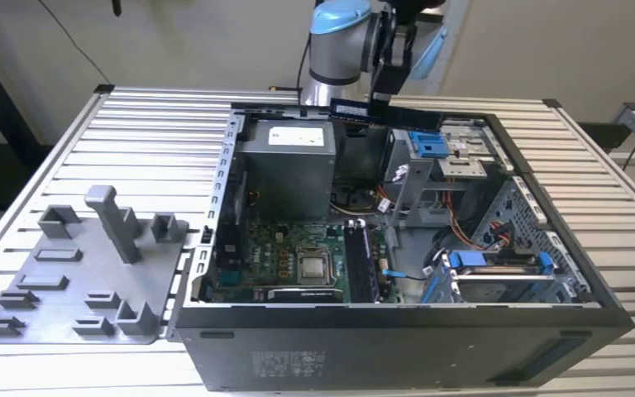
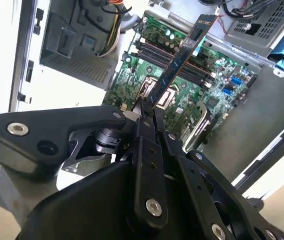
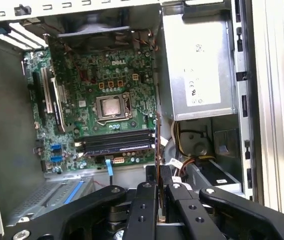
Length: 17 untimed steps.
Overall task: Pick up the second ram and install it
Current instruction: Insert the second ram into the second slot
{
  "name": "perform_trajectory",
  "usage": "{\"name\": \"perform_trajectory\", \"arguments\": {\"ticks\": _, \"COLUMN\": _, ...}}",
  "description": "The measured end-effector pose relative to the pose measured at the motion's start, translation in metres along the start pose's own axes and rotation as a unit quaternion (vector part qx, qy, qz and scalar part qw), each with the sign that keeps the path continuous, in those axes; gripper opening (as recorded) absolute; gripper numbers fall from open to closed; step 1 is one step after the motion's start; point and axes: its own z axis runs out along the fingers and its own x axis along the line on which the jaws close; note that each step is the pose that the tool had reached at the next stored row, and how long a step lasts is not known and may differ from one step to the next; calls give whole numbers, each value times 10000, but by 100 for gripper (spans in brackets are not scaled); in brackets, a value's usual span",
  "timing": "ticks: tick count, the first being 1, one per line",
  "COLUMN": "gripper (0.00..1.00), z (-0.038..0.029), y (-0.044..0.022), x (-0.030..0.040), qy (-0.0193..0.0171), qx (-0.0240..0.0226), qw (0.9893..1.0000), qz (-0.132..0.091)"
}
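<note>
**A:** Quick, where's the stick?

**B:** You've got the long, thin dark-blue ram stick [image 1: 412,116] in the air. The black tool [image 1: 383,101] is pinching it flat between its fingers, above the far rim of the open black computer case [image 1: 406,347]. It isn't seated yet.

**A:** Biggest risk?

**B:** Alignment, I'd say. In the exterior view the stick lies across, left to right. The black memory slots [image 1: 356,260] on the green motherboard [image 1: 279,265] run near to far. If you come down without squaring it up, the edge will hit the slot wall rather than drop in.

**A:** Is the grip okay?

**B:** The pinch looks off-centre, with more stick showing on the exterior view's right. I'd guess the long end could pivot in the fingers under pressure, so one end seats and the other rides up.

**A:** Anything in the way?

**B:** The metal drive cage with blue tabs [image 1: 433,149] sits just right of the slots, with loose cables near it. The grey power supply box [image 1: 284,165] is at the far left. You could clip the cage or snag a wire on the way down.

**A:** Are the slots free?

**B:** One looks filled already, but I can't tell which. If you pick the wrong lane you'll press onto that module. I can't see the latches or the notch, so a reversed stick could jam.
</note>
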Motion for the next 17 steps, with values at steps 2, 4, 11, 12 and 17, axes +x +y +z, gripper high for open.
{"name": "perform_trajectory", "arguments": {"ticks": 2, "gripper": 14, "z": 5, "y": 0, "x": 0, "qy": -4, "qx": 3, "qw": 9998, "qz": 180}}
{"name": "perform_trajectory", "arguments": {"ticks": 4, "gripper": 14, "z": 10, "y": 0, "x": 0, "qy": -8, "qx": 6, "qw": 9993, "qz": 362}}
{"name": "perform_trajectory", "arguments": {"ticks": 11, "gripper": 14, "z": 27, "y": 0, "x": 0, "qy": -23, "qx": 15, "qw": 9954, "qz": 962}}
{"name": "perform_trajectory", "arguments": {"ticks": 12, "gripper": 14, "z": 29, "y": 0, "x": 1, "qy": -25, "qx": 16, "qw": 9944, "qz": 1052}}
{"name": "perform_trajectory", "arguments": {"ticks": 17, "gripper": 14, "z": 43, "y": -1, "x": 1, "qy": -35, "qx": 23, "qw": 9891, "qz": 1473}}
